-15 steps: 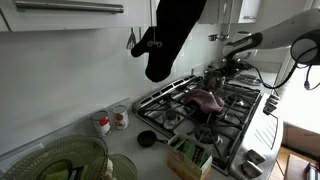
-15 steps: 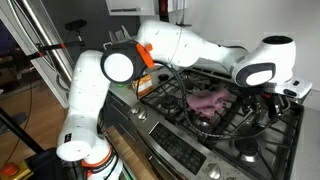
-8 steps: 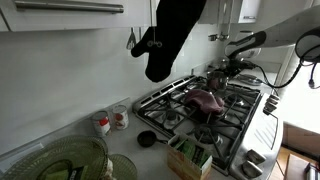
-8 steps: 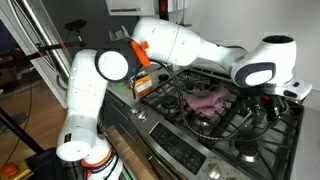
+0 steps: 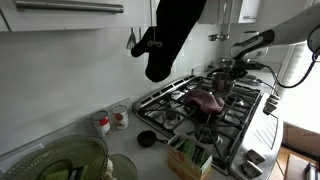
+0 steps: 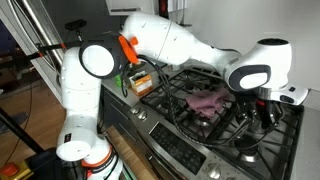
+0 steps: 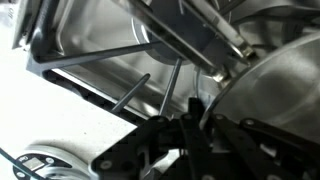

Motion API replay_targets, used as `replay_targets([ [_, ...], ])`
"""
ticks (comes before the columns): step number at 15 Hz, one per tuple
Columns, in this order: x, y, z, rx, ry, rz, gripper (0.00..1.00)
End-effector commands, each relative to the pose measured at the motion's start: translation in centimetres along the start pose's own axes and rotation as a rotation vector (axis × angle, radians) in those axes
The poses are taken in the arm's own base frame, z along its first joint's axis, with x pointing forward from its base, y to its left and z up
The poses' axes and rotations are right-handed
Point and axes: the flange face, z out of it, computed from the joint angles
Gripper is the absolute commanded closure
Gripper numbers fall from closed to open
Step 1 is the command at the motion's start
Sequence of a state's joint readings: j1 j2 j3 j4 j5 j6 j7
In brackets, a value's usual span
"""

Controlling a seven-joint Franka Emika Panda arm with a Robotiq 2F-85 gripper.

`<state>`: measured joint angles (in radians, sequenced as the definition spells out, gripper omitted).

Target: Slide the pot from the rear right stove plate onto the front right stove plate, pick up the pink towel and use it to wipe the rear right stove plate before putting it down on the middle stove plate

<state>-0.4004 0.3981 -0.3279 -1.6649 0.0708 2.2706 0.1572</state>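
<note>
**Bright kitchen, soft close-up**

In an exterior view, the white wall [image 5: 60,85] glows evenly, and the right edge washes out in pale light. The dark mitt [image 5: 172,35] hangs almost as a silhouette, its detail lost. In an exterior view, glare sits on the arm's white shell [image 6: 170,40], while the left side is dim. The wrist view is smeared and out of focus. Reflections streak the steel pot [image 7: 275,95], the lower left corner blows to pure white, and the grate [image 7: 180,150] reads flat black.
</note>
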Motion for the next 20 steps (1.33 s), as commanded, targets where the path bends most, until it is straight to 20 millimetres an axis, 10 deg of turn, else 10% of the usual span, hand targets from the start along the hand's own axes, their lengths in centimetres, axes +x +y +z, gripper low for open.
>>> replay_targets([
  [1, -2.6, 3.1, 1.7, -0.065, -0.054, -0.019, 0.99],
  [14, -4.3, 6.7, 2.5, -0.143, -0.104, -0.022, 0.99],
  [15, -4.3, 6.6, 2.5, -0.139, -0.104, -0.028, 0.70],
  [20, -5.0, 7.1, 3.9, -0.146, -0.135, -0.057, 0.40],
])
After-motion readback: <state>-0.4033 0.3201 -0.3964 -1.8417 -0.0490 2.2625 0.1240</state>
